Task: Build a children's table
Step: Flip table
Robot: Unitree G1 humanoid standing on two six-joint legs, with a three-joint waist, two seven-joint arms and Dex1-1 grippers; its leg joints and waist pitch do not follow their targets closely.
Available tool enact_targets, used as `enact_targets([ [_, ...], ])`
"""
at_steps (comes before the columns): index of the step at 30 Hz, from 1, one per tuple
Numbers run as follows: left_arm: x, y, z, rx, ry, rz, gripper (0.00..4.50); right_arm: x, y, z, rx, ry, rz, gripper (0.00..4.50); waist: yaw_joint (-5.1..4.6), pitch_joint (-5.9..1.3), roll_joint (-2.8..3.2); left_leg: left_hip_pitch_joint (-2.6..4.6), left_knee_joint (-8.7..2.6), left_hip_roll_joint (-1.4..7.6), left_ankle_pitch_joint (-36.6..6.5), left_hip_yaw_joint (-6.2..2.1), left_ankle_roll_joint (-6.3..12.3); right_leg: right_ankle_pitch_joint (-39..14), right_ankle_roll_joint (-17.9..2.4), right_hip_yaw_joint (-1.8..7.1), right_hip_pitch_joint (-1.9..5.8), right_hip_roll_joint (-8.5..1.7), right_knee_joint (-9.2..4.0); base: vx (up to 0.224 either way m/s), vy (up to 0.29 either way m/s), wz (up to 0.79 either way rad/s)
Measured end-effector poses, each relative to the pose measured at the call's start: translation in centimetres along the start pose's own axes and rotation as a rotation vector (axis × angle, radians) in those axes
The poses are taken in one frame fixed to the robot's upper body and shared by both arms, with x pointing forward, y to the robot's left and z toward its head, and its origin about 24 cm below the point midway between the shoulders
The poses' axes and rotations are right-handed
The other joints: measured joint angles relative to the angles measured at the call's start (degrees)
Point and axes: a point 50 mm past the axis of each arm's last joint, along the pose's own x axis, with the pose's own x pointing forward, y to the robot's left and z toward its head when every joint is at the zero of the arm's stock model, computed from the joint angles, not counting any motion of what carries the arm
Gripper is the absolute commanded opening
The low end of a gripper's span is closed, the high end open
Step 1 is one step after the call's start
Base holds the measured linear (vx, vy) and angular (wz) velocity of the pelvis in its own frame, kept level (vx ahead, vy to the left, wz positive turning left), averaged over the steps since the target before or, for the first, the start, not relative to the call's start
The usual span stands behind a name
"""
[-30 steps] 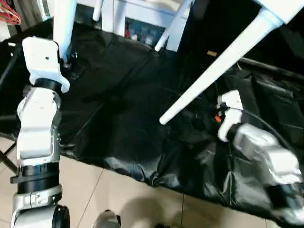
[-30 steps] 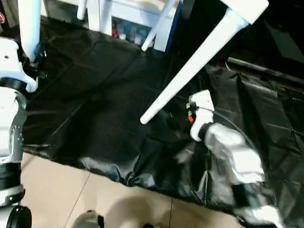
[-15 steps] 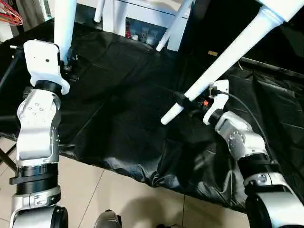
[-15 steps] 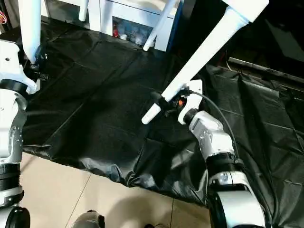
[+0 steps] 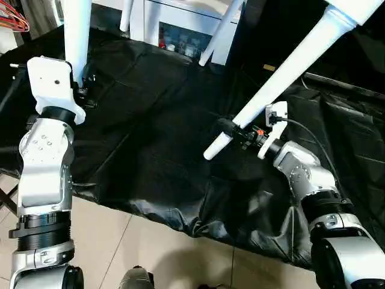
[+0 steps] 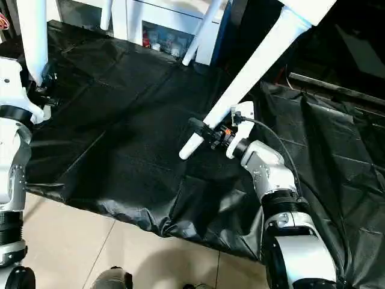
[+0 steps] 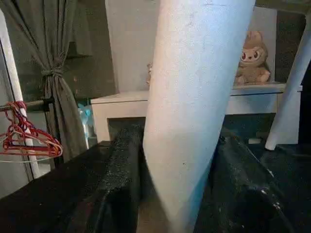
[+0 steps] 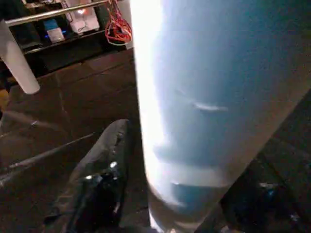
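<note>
Under table legs [image 5: 283, 84]: wrinkled black sheet [image 5: 150, 144]; beige tile floor [image 5: 150, 253].

Silver forearms [image 5: 45, 162] with black joint rings are being capped by white wrist housings [image 5: 53, 84]; a black cable [image 5: 313, 141] is being run along the right one.

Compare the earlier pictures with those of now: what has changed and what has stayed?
The right gripper moved in from beside the slanting table leg and its jaws closed around it near the tip. The left gripper stayed clamped on the upright leg; both legs and the black sheet kept their places.
</note>
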Motion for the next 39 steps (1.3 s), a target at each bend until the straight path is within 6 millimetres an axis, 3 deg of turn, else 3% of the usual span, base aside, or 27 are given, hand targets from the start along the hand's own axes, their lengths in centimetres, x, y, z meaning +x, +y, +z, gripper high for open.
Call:
enact_targets([
  [10, -0.5, 0.0, -0.9, -0.014, 0.02, -0.019, 1.71, -0.8, 0.3, -0.1, -0.056, 0.003, 0.021, 1.51, 0.16, -0.05, 0.42, 0.0, -0.02, -0.01, 0.0, 0.0, 0.01, 0.0, 0.0, 0.0, 0.01, 0.0, -0.04, 0.0, 0.0, 0.0],
  [22, -3.4, -0.8, -5.7, -0.075, 0.202, -0.086, 1.59, -4.6, 2.6, -0.4, -0.226, 0.018, -0.09, 1.46, 0.73, -0.13, 0.61, 0.02, -0.04, -0.01, 0.0, 0.0, 0.01, -0.2, 0.4, 0.03, 0.11, 0.0, -0.14, 0.0, 0.0, 0.0],
  [25, -3.7, -1.1, -6.0, -0.078, 0.209, -0.106, 1.59, -5.7, 3.9, -0.9, -0.239, 0.03, -0.128, 1.46, 1.13, -0.31, 0.95, 0.17, -0.08, -0.02, 0.0, -0.01, 0.02, -0.3, 0.5, 0.04, 0.31, 0.0, -0.21, 0.0, 0.0, 0.0],
  [30, -4.1, -0.5, -6.4, -0.051, 0.229, -0.11, 1.59, -5.5, 4.9, -1.3, -0.24, 0.052, -0.157, 1.46, 0.62, -0.49, 1.35, 0.52, -0.09, -0.02, 0.0, -0.06, 0.01, -0.4, 0.6, 0.02, 0.48, -0.01, -0.22, 0.0, 0.0, 0.0],
  [33, -4.5, -0.2, -6.7, -0.04, 0.247, -0.111, 2.29, -5.3, 4.9, -1.6, -0.242, 0.072, -0.168, 2.16, 0.03, -0.5, 1.72, 1.2, -0.1, 0.01, 0.0, -0.54, 0.0, -0.4, 0.6, -0.56, 1.11, -0.02, -0.78, 0.0, 0.0, 0.0],
  [36, -4.7, 0.4, -6.9, 0.005, 0.263, -0.136, 2.4, -5.0, 5.4, -1.8, -0.247, 0.089, -0.165, 2.36, -0.35, -0.4, 2.31, 1.59, -0.29, 0.07, 0.0, -1.3, -0.03, -0.4, 0.6, -1.63, 2.19, -0.09, -1.91, 0.0, 0.0, 0.0],
  [39, -5.0, 1.0, -7.0, 0.022, 0.271, -0.149, 2.7, -5.0, 5.7, -2.4, -0.23, 0.11, -0.166, 2.63, -0.45, -0.37, 2.37, 1.8, -0.53, -0.04, -0.1, -1.25, -0.04, -0.5, 0.5, -1.46, 2.04, -0.1, -1.9, 0.0, 0.0, 0.0],
])
